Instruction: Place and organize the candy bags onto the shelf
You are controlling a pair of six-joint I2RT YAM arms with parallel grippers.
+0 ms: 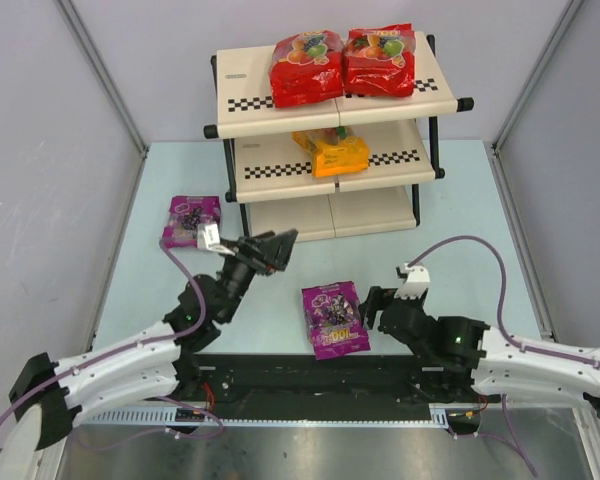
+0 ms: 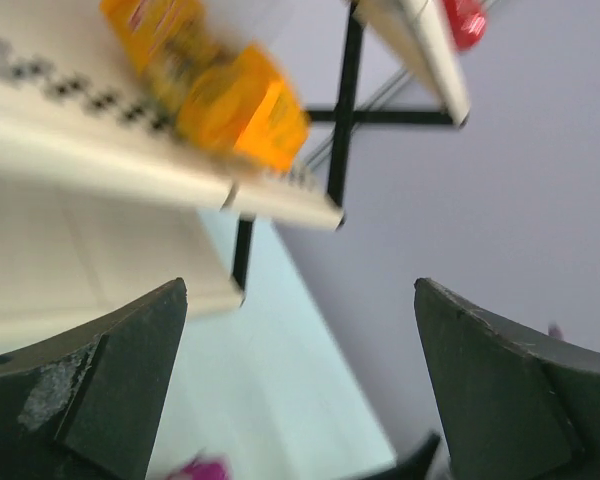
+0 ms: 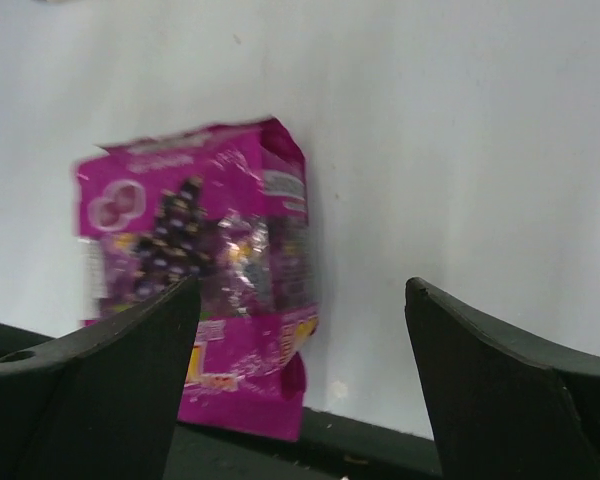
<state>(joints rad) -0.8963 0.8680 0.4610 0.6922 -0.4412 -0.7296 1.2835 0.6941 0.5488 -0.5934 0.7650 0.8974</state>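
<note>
already shelved: red bags [image 1: 306, 68] on top tier of shelf [image 1: 242, 92] at far edge, orange-yellow bag [image 1: 331, 152] below; seemingly grouped by colour
loose on tabletop [image 1: 460, 200]: purple bag [image 1: 190, 221] toward left edge, second purple bag [image 1: 334, 319] by near edge
left claw [image 1: 280, 248]: spread, empty, facing shelf
right claw [image 1: 372, 305]: spread, empty, just beside second purple bag, likely lined up to grasp

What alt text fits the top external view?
Two red candy bags sit on the shelf's top tier and an orange bag on the middle one. Two purple bags lie on the table, one beside the open right gripper; the left gripper is open, empty.
</note>
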